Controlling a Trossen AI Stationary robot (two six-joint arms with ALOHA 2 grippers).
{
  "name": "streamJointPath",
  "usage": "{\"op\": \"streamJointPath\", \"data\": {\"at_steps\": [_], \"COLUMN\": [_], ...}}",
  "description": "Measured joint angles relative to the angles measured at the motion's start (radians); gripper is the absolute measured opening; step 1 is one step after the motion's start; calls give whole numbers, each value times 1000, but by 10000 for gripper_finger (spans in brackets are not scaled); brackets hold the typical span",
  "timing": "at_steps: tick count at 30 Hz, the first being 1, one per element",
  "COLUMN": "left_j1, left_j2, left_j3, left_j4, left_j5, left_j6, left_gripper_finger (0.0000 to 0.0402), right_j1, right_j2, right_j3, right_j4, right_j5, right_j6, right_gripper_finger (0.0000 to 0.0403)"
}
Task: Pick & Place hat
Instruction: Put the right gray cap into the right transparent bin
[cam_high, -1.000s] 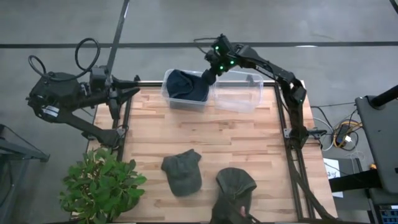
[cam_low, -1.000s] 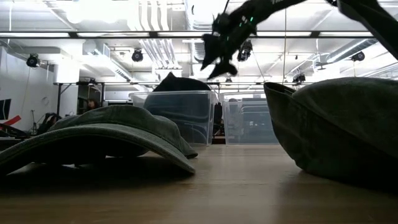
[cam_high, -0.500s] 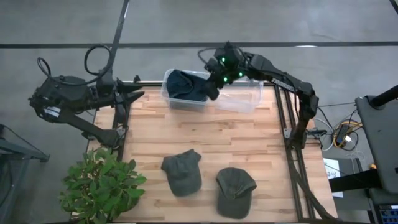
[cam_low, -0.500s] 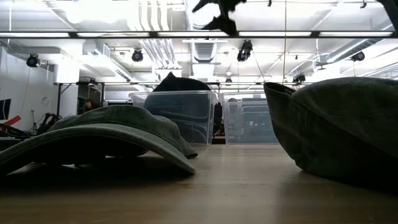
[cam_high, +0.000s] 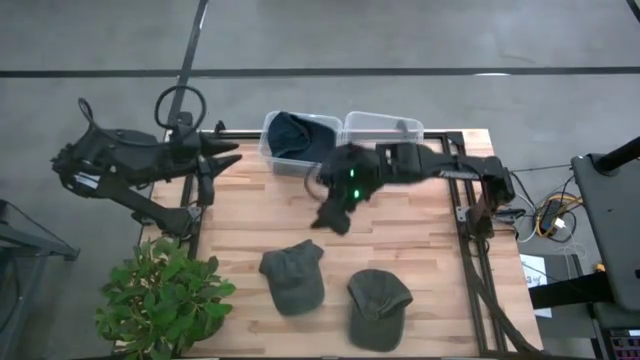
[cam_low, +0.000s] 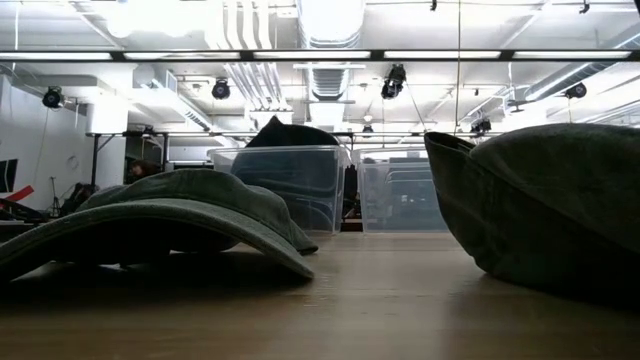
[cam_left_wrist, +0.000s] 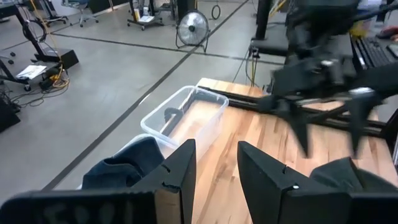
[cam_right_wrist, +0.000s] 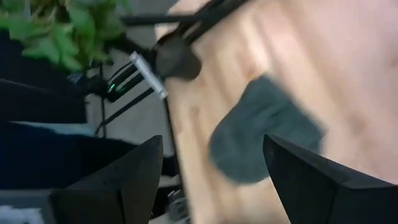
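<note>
Two hats (cam_high: 292, 277) near front edge, right gripper (cam_high: 333, 215) jaws wide, empty, mid-table.

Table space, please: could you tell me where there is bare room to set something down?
Bare wood lies between the two bins and the two hats, though the right gripper hovers there. The front edge by the plant is crowded.

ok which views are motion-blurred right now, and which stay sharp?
Right wrist view: heavy smear across the green cap and table. Left wrist view: the right gripper is streaked, the clear bin crisp. High view: right gripper slightly soft. Low view: sharp.
</note>
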Motion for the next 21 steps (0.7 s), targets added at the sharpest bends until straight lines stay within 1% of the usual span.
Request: {"op": "streamJointPath", "data": {"at_steps": [4, 6, 13, 16, 21], "left_j1": [0, 0, 0, 0, 0], "left_j2": [21, 32, 70, 88, 123], "left_j3": [0, 0, 0, 0, 0], "left_j4": [-22, -33, -36, -35, -34], "left_j5": [1, 1, 2, 3, 3], "left_j6": [1, 1, 43, 43, 54], "left_gripper_finger": [112, 112, 112, 112, 112], "right_j1": [96, 149, 339, 421, 564], "right_j2": [0, 0, 0, 0, 0], "right_j3": [0, -1, -11, -23, -72], "right_j4": [-54, -92, -215, -270, -285], "right_j5": [4, 28, 175, 262, 393], "right_j6": [174, 262, 557, 706, 978], "right_gripper_finger": [271, 271, 272, 271, 270]}}
